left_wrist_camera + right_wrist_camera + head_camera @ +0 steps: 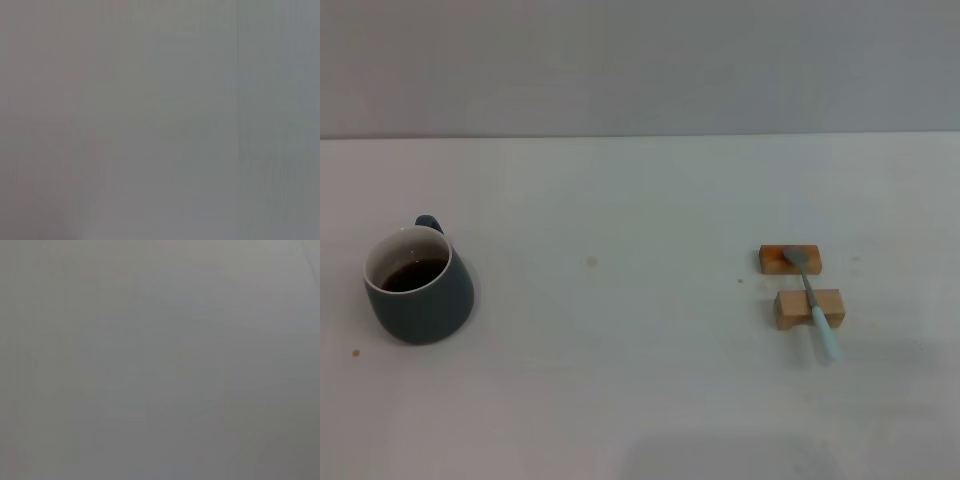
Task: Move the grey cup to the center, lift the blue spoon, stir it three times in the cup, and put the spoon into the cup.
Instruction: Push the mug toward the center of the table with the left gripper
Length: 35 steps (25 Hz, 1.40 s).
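The grey cup point(420, 286) stands upright at the left of the white table in the head view. It is dark blue-grey, white inside, with dark liquid in it and its handle turned to the far side. The blue spoon point(813, 300) lies at the right, resting across two small wooden blocks. Its metal bowl sits on the far block point(775, 259) and its pale blue handle passes over the near block point(794, 309) toward the front. Neither gripper shows in any view. Both wrist views show only a plain grey surface.
The white table point(620, 380) runs back to a grey wall. A small brown speck point(591, 262) lies near the table's middle and another point(355, 352) lies left of the cup.
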### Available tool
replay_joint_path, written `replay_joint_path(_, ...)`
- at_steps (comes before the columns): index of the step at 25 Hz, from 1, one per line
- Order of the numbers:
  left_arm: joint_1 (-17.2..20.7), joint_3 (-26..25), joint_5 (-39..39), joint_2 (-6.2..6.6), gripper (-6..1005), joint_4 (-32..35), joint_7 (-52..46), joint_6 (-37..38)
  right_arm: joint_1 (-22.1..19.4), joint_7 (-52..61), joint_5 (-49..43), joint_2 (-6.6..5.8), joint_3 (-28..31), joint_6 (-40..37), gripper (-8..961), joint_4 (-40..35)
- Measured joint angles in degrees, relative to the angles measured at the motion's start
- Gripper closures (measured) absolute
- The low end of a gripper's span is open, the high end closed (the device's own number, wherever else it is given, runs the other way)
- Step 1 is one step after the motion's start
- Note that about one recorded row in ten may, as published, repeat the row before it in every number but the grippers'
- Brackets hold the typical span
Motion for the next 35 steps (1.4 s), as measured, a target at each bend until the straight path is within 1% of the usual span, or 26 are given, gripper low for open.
replay_joint_path(11, -1.17, -0.43, -0.09, 0.09, 146, -0.31, 0.0, -0.78, 0.37, 0.0, -0.76, -0.01, 0.02, 0.59, 250, 0.0)
replay_joint_path(19, -2.94, -0.88, -1.0, 0.0, 146, -0.35, -0.25, -2.04, 0.19, 0.0, -0.82, 0.06, 0.01, 0.25, 250, 0.0)
replay_joint_path(25, -4.86, -1.0, -1.11, -0.03, 302, -0.1, 0.08, -3.79, -0.3, 0.0, -0.83, 0.09, 0.05, -0.07, 250, 0.19)
replay_joint_path(31, -5.73, -1.14, -1.1, 0.08, 503, 0.36, 0.7, -5.15, -0.76, 0.0, -0.82, 0.14, 0.17, -0.41, 251, 0.25)
replay_joint_path(35, -6.73, -1.39, -1.11, 0.19, 712, 0.87, 2.82, -7.35, -0.79, 0.0, -0.83, 0.14, 0.08, -0.95, 251, 0.32)
